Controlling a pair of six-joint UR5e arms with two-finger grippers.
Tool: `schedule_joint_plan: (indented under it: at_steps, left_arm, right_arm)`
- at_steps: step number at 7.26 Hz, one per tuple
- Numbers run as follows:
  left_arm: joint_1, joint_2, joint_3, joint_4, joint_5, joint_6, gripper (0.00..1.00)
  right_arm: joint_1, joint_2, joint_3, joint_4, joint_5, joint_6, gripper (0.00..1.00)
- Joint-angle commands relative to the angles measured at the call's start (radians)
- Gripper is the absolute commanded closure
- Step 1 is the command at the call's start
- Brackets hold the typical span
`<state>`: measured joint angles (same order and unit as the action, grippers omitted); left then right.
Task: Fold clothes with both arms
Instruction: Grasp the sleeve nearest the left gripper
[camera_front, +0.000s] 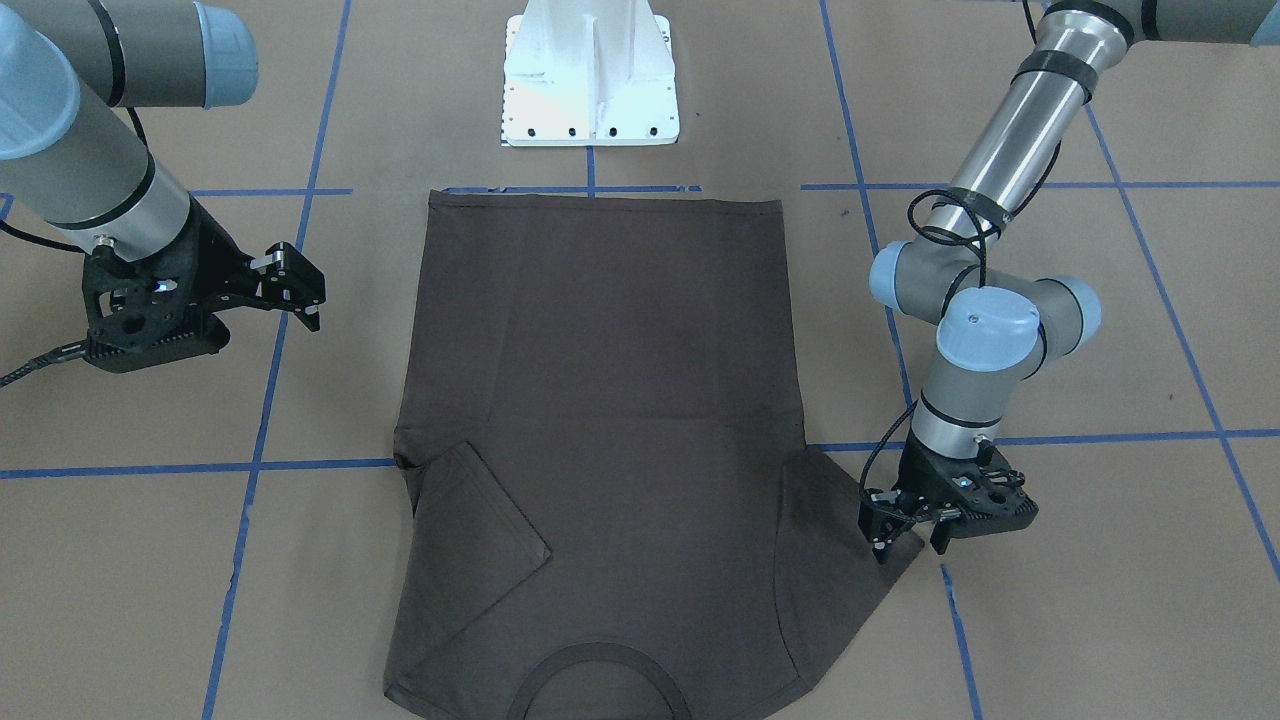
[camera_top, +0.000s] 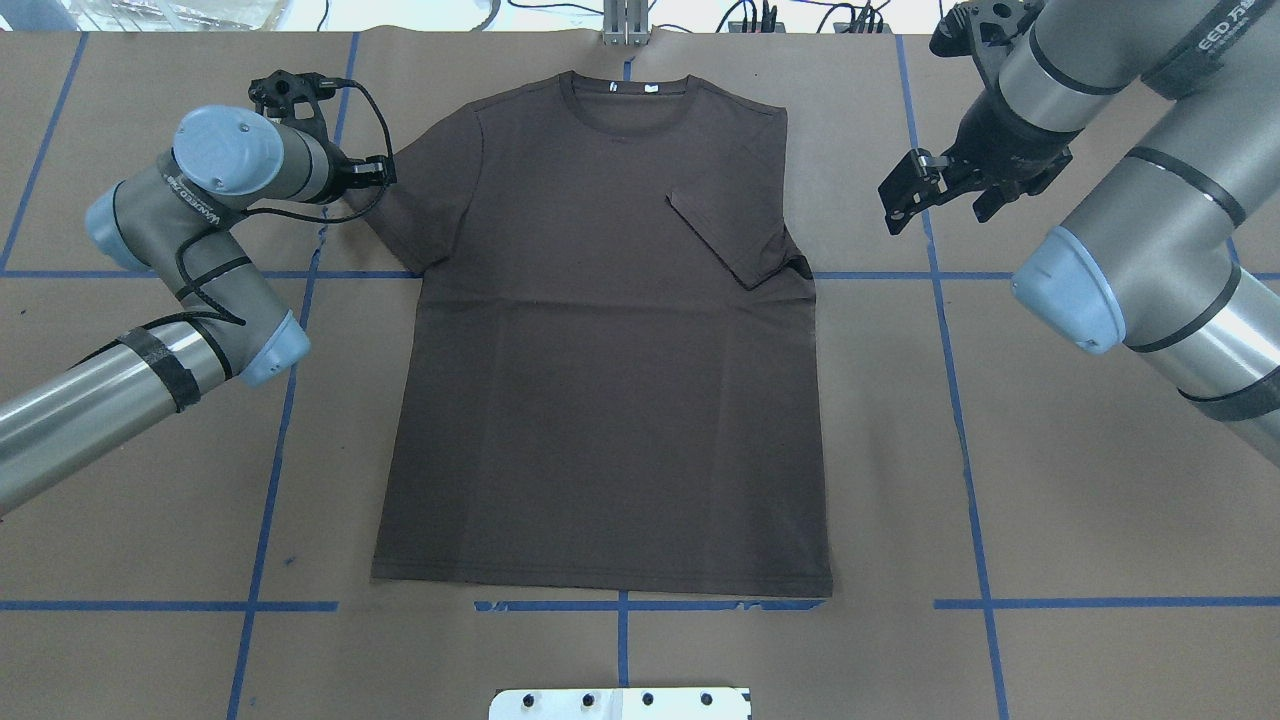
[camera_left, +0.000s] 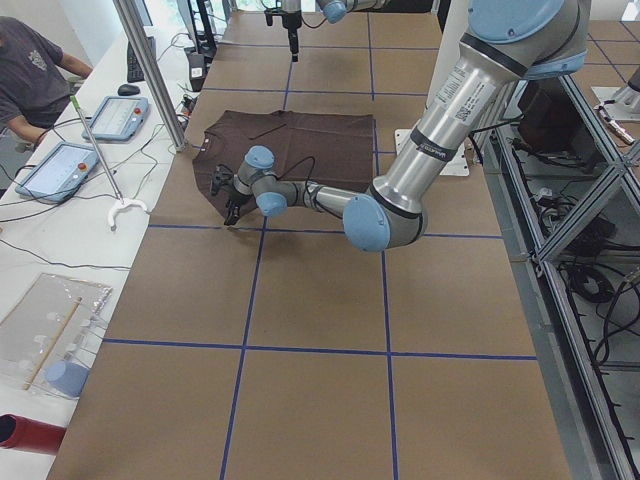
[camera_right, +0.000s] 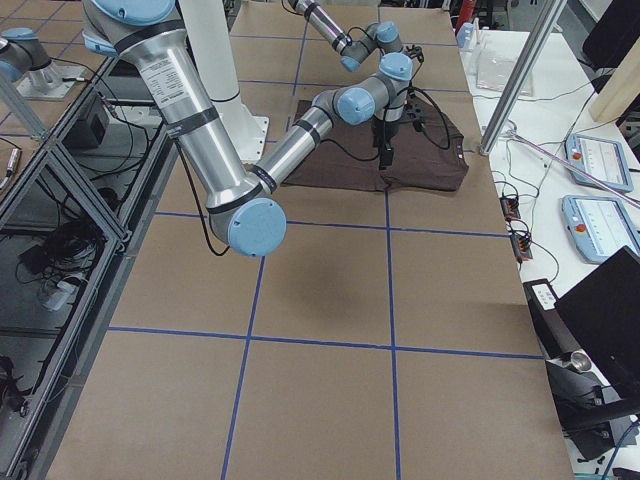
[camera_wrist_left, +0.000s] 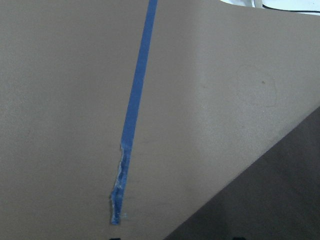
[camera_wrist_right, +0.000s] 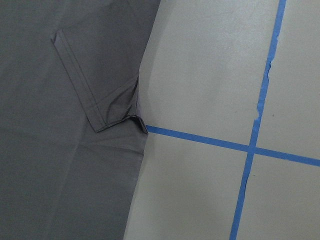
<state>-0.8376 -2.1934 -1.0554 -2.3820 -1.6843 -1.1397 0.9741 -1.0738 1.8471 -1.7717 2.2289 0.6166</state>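
Brown-grey T-shirt (camera_top: 600, 350) flat on the table (camera_top: 1050, 480), front side up, collar (camera_top: 625, 100) at the far edge from the robot, hem near the white pedestal base (camera_front: 590, 80). Sleeve on the robot's right (camera_top: 730, 235) is folded in over the chest and lies as a triangle. Sleeve on the robot's left (camera_top: 400, 215) is spread out sideways.

Left arm (camera_top: 200, 180) is bent low, left jaws pointing down at the outer tip of the spread sleeve. They stand parted, one tip to either side of the sleeve's edge, nothing clamped that I can see.

Right arm (camera_top: 1150, 240) is raised, right jaws above bare table beside the folded sleeve, apart from the cloth, parted and empty.

Blue tape lines (camera_top: 960, 420) grid the table.
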Motion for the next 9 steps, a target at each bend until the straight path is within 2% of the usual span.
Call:
schedule_joint_plan:
  at_steps: [1, 2, 4, 6, 7, 8, 9]
  left_arm:
    - [0.000, 0.000, 0.000, 0.001, 0.000, 0.000, 0.46]
    - [0.000, 0.000, -0.005, 0.001, 0.000, 0.000, 0.60]
    - [0.000, -0.003, -0.009, 0.007, -0.002, 0.000, 1.00]
    - [0.000, -0.009, -0.035, 0.026, -0.011, -0.003, 1.00]
    - [-0.002, -0.022, -0.099, 0.105, -0.014, -0.003, 1.00]
    - [-0.002, -0.098, -0.151, 0.247, -0.018, -0.011, 1.00]
    - [0.000, -0.176, -0.149, 0.307, -0.028, -0.076, 1.00]
  right_arm:
    - [0.000, 0.000, 0.000, -0.002, 0.000, 0.000, 0.00]
    - [0.000, 0.000, 0.000, -0.002, 0.000, 0.000, 0.00]
    - [0.000, 0.000, 0.000, 0.000, 0.000, 0.000, 0.00]
    - [0.002, 0.000, 0.000, 0.000, 0.002, 0.000, 0.00]
    - [0.002, 0.000, 0.000, 0.000, 0.002, -0.002, 0.00]
    - [0.003, -0.003, 0.001, 0.000, 0.002, -0.008, 0.00]
    - [0.003, -0.005, 0.003, 0.000, 0.002, -0.008, 0.00]
